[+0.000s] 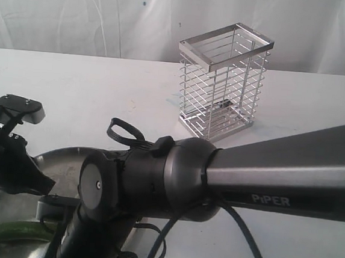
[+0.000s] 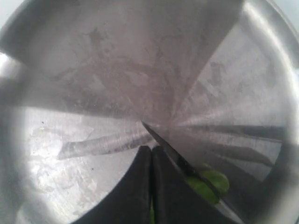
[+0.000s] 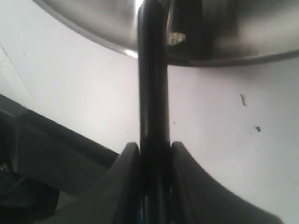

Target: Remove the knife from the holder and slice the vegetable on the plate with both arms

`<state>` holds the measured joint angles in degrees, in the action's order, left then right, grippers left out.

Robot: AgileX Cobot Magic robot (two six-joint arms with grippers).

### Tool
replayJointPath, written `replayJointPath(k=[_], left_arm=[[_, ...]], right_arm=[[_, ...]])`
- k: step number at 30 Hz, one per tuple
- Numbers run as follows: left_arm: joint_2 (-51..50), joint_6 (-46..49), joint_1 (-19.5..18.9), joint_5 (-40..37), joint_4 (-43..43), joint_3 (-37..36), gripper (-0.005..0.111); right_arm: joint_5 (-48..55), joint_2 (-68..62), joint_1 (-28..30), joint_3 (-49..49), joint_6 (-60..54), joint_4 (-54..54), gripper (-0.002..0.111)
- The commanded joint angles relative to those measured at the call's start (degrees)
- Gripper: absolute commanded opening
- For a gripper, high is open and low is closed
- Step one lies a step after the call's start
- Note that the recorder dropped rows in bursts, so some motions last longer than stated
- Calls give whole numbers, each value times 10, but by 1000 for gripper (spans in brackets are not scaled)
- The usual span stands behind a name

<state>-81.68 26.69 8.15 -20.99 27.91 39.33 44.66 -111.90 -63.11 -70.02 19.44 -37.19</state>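
The steel plate (image 2: 93, 84) fills the left wrist view. On it my left gripper (image 2: 152, 148) is shut, its fingers pressed together. A sliver of green shows in the gap between them, and I cannot tell whether it is pinched. Beside the fingers lies the green vegetable (image 2: 212, 183), with the dark blade of the knife (image 2: 168, 149) lying across it and the tip near the plate's middle. My right gripper (image 3: 155, 145) is shut on the knife's black handle (image 3: 153, 84), just outside the plate's rim (image 3: 88, 30). The wire holder (image 1: 223, 82) stands with nothing in it at the back of the table.
The right arm (image 1: 265, 173) stretches across the front of the exterior view and hides most of the plate (image 1: 67, 156). The left arm (image 1: 4, 156) hangs over the plate's left side, above the vegetable (image 1: 12, 233). White table lies between the plate and the holder.
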Motion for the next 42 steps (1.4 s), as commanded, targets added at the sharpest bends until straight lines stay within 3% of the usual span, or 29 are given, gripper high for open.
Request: replayJointPath(k=[1, 9, 14, 21, 28, 42], left_arm=[[2, -26, -39, 2, 56, 1, 0], [-24, 188, -105, -122, 309, 1, 0], [-79, 230, -129, -175, 357, 1, 0], [-118, 241, -124, -145, 316, -7, 0], [-153, 219, -74, -83, 266, -27, 0], [-171, 156, -74, -55, 216, -27, 0]], right_arm=[[2, 4, -2, -2, -12, -2, 3], [1, 4, -2, -2, -14, -1, 3], [0, 4, -2, -2, -26, -1, 3], [1, 4, -2, -2, -26, -3, 3], [1, 4, -2, -2, -26, -3, 3], [36, 4, 4, -11, -26, -5, 3]])
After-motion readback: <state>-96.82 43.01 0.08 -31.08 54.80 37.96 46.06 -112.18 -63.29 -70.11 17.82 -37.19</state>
